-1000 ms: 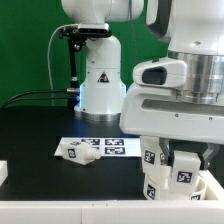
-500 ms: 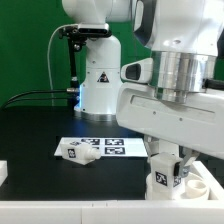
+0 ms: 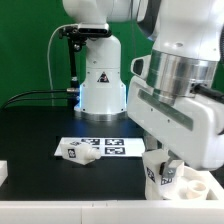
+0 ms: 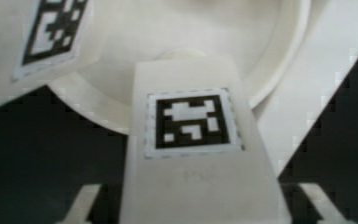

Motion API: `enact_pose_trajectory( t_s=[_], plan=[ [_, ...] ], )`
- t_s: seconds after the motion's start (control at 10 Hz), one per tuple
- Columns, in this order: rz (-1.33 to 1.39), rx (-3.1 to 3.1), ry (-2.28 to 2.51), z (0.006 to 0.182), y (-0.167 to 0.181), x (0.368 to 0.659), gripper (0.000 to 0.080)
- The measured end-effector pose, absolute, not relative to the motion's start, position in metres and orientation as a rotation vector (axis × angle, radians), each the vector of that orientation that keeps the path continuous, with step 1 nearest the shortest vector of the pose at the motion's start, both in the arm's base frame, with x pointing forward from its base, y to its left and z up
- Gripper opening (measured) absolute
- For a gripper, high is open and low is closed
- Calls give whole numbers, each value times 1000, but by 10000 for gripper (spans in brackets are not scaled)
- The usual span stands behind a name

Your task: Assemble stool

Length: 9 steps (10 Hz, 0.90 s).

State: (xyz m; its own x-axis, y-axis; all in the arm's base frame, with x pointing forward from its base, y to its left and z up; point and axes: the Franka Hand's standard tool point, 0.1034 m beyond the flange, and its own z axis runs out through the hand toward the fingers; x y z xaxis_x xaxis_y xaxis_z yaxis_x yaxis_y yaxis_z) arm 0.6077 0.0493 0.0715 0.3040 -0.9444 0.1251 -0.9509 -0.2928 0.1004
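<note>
My gripper (image 3: 166, 168) hangs low at the exterior view's right, shut on a white stool leg (image 3: 170, 177) that stands upright on the round seat disc (image 3: 203, 186). In the wrist view the tagged leg (image 4: 194, 120) fills the space between my two fingers (image 4: 91, 205), with the seat's curved rim (image 4: 91, 102) behind it. A second tagged leg (image 4: 55, 35) stands on the seat close by. Another loose leg (image 3: 78, 152) lies on its side near the marker board (image 3: 115, 147). The arm's big white hand hides part of the seat.
The robot's white base (image 3: 98, 80) stands at the back with a black cable running off to the exterior view's left. A small white part (image 3: 3, 171) sits at the table's left edge. The table is black, against a green backdrop.
The wrist has turned and swung towards the exterior view's left above the seat; the held leg has turned with it and stays at the same spot on the seat.
</note>
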Motion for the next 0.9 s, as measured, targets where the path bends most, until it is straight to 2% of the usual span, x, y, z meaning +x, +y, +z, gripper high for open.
enact_pose_trajectory(
  t_s=[0.3, 0.4, 0.5, 0.6, 0.9],
  plan=[
    [56, 2346, -1831, 71, 48, 605, 340],
    [56, 2346, -1831, 71, 48, 605, 520],
    [58, 2354, -1827, 72, 48, 605, 520],
    [53, 2386, -1799, 75, 46, 600, 622],
    [20, 2493, -1750, 107, 24, 584, 648]
  ],
)
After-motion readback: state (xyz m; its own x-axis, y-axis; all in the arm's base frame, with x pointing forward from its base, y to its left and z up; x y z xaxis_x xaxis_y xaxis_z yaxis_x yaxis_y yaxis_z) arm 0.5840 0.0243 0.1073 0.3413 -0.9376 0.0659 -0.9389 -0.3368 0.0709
